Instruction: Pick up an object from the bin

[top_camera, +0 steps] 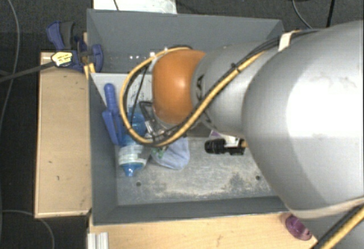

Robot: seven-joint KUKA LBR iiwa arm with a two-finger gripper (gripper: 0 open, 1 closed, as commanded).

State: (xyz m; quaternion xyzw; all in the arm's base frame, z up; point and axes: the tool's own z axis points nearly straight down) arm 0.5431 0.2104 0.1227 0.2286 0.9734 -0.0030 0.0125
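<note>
**Arm low over the bin's left-hand cluster**

The grey metal bin [187,188] has a scuffed, speckled floor at the front. Beyond that lie a clear plastic bottle [131,158] with a blue cap, a pale crumpled soft thing [175,154] and a black-and-white cylindrical piece [224,145]. Farther back, smooth rounded blue handles [111,114] lie by the left wall. The gripper [149,127], below the glossy orange cover [173,86], is just above the bottle and the handles. Whether it is open or closed cannot be told.

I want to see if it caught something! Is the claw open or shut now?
The gripper: cannot be told. It hangs over the blue things at the left of the bin.
</note>
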